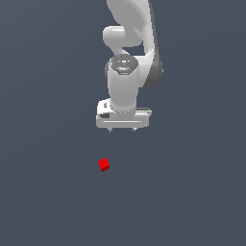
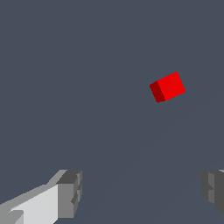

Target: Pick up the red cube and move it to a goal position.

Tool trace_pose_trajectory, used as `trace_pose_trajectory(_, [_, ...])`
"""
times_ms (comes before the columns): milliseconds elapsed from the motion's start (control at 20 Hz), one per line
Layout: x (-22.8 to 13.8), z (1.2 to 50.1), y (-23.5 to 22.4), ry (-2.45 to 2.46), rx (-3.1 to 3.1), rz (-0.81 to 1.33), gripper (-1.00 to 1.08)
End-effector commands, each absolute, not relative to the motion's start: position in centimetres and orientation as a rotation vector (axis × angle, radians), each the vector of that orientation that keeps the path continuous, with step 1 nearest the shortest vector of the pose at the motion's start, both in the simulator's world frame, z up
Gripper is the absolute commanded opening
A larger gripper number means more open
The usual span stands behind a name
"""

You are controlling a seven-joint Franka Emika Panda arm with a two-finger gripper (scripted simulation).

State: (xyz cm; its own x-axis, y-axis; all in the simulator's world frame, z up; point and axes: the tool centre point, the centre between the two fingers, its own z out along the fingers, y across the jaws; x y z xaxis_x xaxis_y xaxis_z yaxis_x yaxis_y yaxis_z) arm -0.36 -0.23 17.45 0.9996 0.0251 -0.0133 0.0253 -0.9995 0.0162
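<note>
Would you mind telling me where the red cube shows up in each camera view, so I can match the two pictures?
Exterior view: the red cube lies on the dark floor, below the claw in the picture and slightly toward the exterior view's left, apart from it.
Wrist view: the red cube lies on the floor beyond the open fingertips, not between them.
Shared landmark: the claw's two fingertips.

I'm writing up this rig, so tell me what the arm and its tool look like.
The arm is glossy white with rounded, bulbous links and dark grey joint bands. Its tool has a wide, flat white body and two short, blocky grey fingers. No cables show.
</note>
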Motion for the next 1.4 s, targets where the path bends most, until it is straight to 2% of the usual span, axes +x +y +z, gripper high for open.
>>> trace_pose_trajectory(0, [-0.4,17.5,-0.2,0.039,3.125,-0.02,1.0])
trace_pose_trajectory(600, [0.8,14.9,-2.0,0.147,3.124,-0.017,1.0])
trace_pose_trajectory(1350, [5.8,6.1,-7.2,0.525,3.094,-0.005,1.0])
